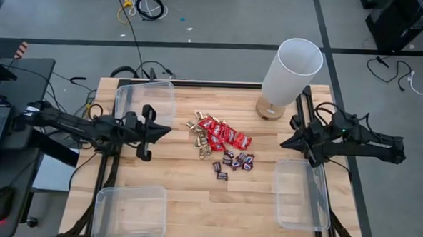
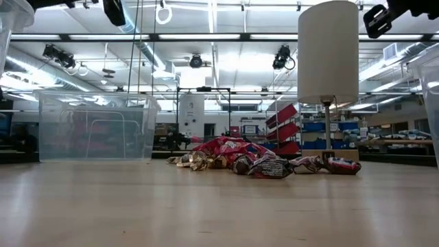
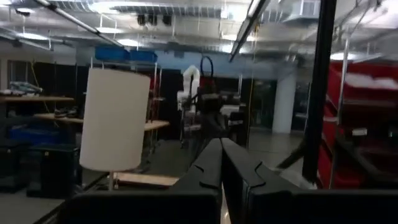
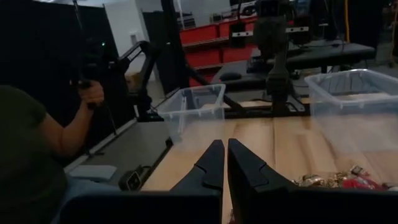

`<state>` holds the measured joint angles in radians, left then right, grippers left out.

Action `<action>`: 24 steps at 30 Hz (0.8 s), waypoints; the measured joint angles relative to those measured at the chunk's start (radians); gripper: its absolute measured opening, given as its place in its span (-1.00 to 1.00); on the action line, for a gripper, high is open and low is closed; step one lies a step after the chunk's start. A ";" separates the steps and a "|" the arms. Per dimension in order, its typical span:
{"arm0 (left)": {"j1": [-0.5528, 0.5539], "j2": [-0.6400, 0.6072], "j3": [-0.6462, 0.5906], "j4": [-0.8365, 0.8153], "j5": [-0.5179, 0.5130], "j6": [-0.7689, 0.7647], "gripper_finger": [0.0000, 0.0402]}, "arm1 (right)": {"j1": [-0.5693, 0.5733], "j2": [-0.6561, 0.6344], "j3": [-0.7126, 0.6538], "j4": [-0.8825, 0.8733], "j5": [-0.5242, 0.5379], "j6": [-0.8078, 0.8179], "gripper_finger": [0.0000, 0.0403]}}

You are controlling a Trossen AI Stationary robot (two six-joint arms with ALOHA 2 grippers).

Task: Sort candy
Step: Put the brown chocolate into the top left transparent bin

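The candy lies in a loose pile on the middle of the wooden table: gold-foil pieces on its left, shiny red packets in the middle, dark mini bars on its near right. The low view shows the same pile resting on the tabletop. My left gripper hangs shut above the table, left of the pile; its fingers lie together. My right gripper hangs shut to the right of the pile, fingers together, pointing at the table's left side.
Three clear plastic bins stand on the table: far left, near left and near right. A white-shaded lamp stands at the far right. A person's arm shows beyond the table's near side.
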<state>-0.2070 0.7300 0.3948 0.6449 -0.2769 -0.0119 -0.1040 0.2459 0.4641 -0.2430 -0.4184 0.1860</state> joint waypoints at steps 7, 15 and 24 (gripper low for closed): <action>0.002 -0.003 0.073 -0.272 -0.033 0.019 -0.96 | 0.000 0.006 0.000 0.104 0.002 -0.003 -0.96; 0.002 -0.071 0.122 -0.521 -0.068 0.161 -0.96 | 0.000 0.016 0.000 0.260 0.014 -0.001 -0.96; 0.002 -0.189 0.137 -0.618 -0.166 0.222 -0.96 | 0.001 0.263 0.015 0.616 0.162 -0.100 -0.96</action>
<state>-0.2050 0.5410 0.5316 0.0267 -0.4433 0.2102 -0.1026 0.5089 0.4794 0.3726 -0.2565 0.0862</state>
